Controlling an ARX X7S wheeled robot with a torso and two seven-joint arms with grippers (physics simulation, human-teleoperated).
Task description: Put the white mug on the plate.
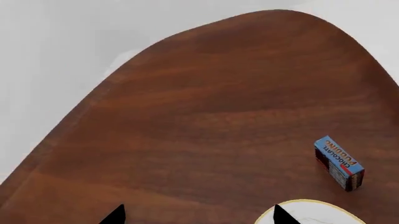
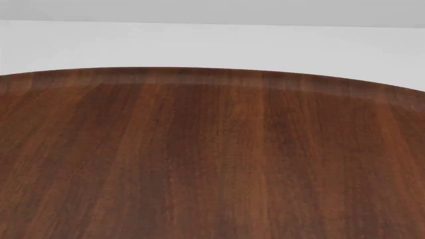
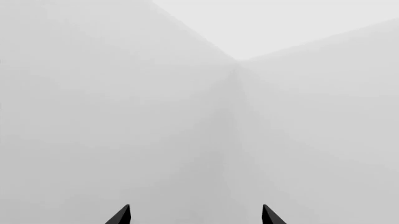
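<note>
White mug: not visible in any view; position unknown. Plate (image 1: pixel 311 212): only rim shows, at left wrist view edge, just beside left end effector (image 1: pixel 196 215) fingertip; contents hidden. Pudding box (image 1: pixel 339 163) lies flat on table (image 1: pixel 206 116) near plate. Left arm nearer plate. Right end effector (image 3: pixel 196 215) faces blank wall. Both end effectors spread wide, holding nothing.

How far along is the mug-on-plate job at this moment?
No mug shows in any view. Only a sliver of the plate is visible, beside a chocolate pudding box on the wooden table. Both grippers are open and empty. Whether the mug sits on the plate cannot be told.
</note>
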